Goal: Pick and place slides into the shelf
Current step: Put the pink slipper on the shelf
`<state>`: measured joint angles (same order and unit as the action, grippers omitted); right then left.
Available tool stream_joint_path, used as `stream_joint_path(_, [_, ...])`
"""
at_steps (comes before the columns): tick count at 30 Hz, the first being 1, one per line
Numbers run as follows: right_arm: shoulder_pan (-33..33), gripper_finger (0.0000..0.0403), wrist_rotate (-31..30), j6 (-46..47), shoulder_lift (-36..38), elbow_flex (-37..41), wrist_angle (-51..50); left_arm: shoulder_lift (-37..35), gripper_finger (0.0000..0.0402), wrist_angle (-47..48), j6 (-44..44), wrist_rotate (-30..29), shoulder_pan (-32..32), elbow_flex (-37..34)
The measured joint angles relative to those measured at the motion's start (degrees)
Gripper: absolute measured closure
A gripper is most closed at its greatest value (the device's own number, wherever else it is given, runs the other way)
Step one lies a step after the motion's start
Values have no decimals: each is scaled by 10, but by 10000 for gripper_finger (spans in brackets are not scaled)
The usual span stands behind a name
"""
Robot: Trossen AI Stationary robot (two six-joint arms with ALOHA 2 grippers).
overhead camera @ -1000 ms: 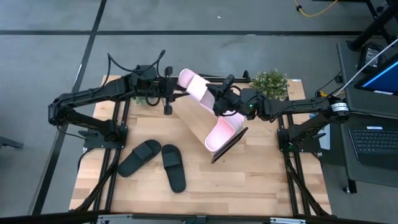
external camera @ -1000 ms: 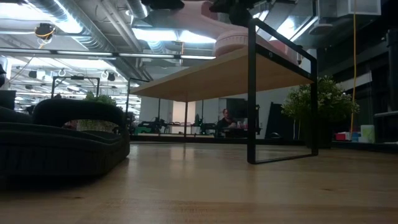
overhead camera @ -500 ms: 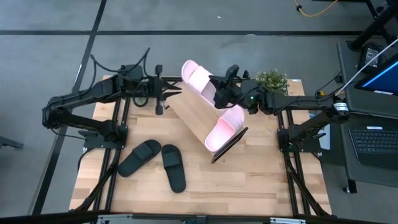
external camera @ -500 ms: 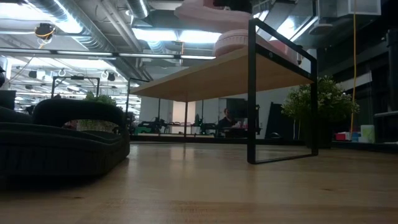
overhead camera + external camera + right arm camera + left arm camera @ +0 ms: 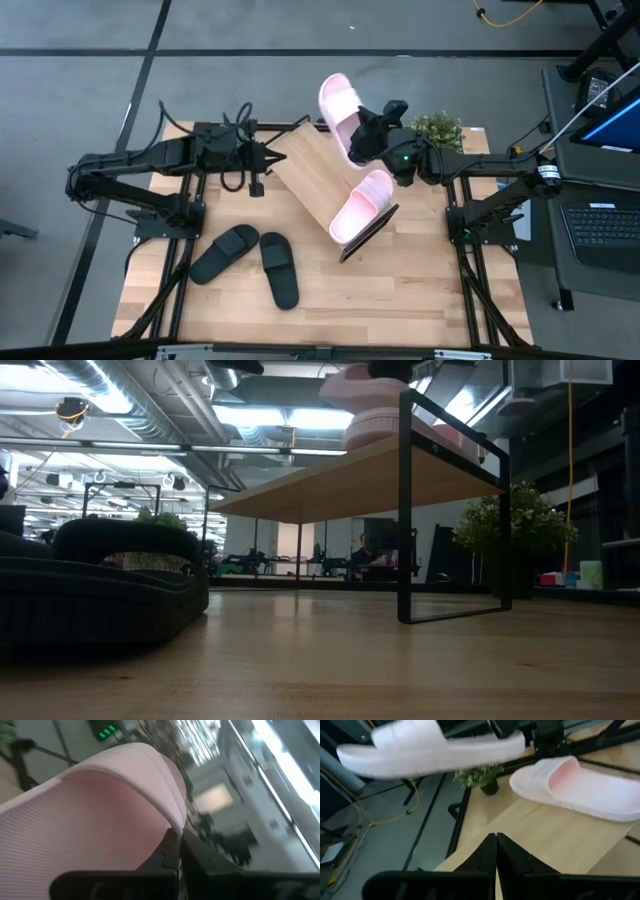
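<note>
- The shelf (image 5: 330, 190) lies slantwise on the tabletop (image 5: 420, 290), one short end near the 12 o'clock edge and the other toward the table's middle.
- One pink slide (image 5: 360, 205) rests on the shelf's lower end, its heel close to the board's 5 o'clock corner; most of the board above it is bare.
- The second pink slide (image 5: 342, 105) is in the air past the shelf's upper end, at 12 o'clock, partly beyond the table edge, and is clamped in the right gripper (image 5: 368, 135).
- The right arm reaches in from 3 o'clock, stretched level across the shelf's upper part, passing beside a small potted plant (image 5: 437, 130).
- The left gripper (image 5: 272, 157) has its fingers pressed together on nothing; it sits just off the shelf's 10 o'clock end, with its arm lying along the table's 9 o'clock side.
- The two black slides (image 5: 250, 260) lie side by side at 7 o'clock on the tabletop, well apart from the shelf, with bare wood around them.
</note>
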<state>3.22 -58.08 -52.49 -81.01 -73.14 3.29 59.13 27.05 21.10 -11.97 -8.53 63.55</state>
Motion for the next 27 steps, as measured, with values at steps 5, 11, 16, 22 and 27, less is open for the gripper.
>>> stream_joint_path(5, [0, 397, -31, 66, 0, 0, -11, 2, 401, -16, -14, -48, 39, -20])
stream_joint_path(11, [-2, 397, -29, 149, 0, 0, -27, 2, 401, -23, -27, -91, 79, -39])
stream_joint_path(16, [-14, 397, -29, 186, 0, 0, -40, 2, 401, -23, -30, -101, 102, -47])
stream_joint_path(22, [-29, 397, -27, 266, -2, 0, -64, 2, 401, -33, -31, -102, 124, -47])
stream_joint_path(27, [-47, 397, -28, 310, -30, 0, -79, 2, 401, -40, -31, -102, 143, -47])
